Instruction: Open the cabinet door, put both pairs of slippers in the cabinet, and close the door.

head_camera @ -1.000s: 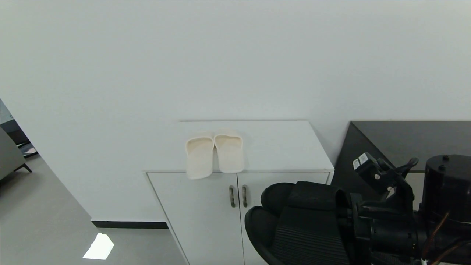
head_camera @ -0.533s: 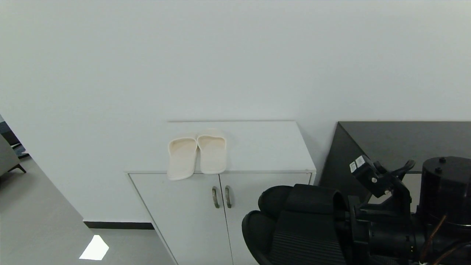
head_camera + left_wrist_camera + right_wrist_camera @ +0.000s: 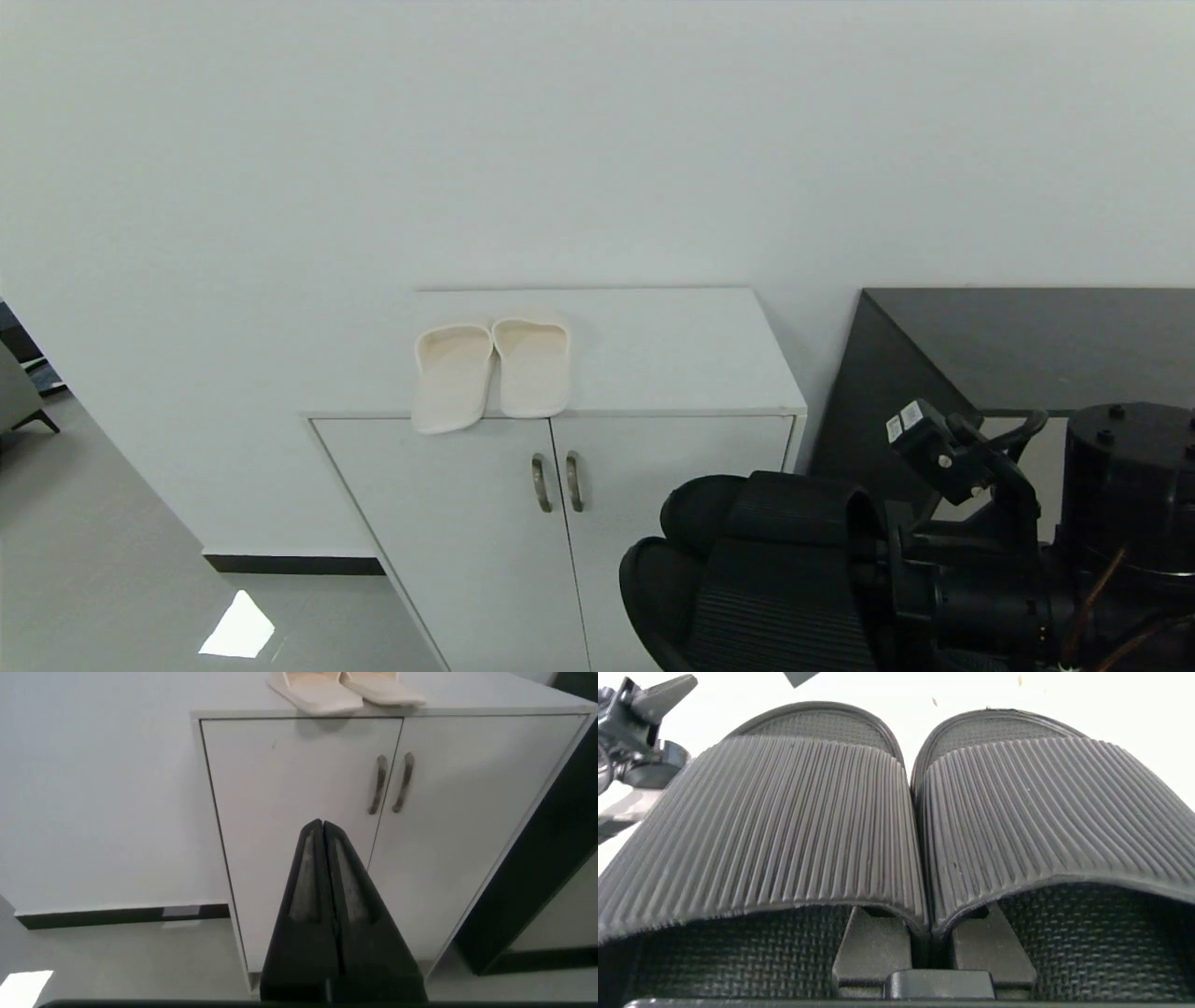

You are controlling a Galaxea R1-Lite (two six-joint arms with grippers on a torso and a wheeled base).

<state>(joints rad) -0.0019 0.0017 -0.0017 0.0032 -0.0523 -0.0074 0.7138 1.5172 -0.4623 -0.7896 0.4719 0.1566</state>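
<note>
A white cabinet [image 3: 467, 523] stands against the wall with both doors shut and two handles [image 3: 557, 482] at the middle seam. On its top lies a cream pair of slippers [image 3: 490, 373], heels just over the front edge. My right gripper [image 3: 932, 947] is shut on a black ribbed pair of slippers [image 3: 747, 569], held side by side low in front of the right door. My left gripper [image 3: 322, 831] is shut and empty, pointing at the left door [image 3: 290, 812] below the cream slippers [image 3: 318, 691], some way short of the handles [image 3: 391, 782].
A dark table [image 3: 1027, 345] stands right of the cabinet, close to its side. The white wall rises behind both. Grey floor [image 3: 93, 560] lies open to the left, with a black baseboard [image 3: 289, 564] along the wall.
The whole head picture has shifted, so the camera has moved; the cabinet now shows further left and a little higher. The black slippers stay in my right gripper.
</note>
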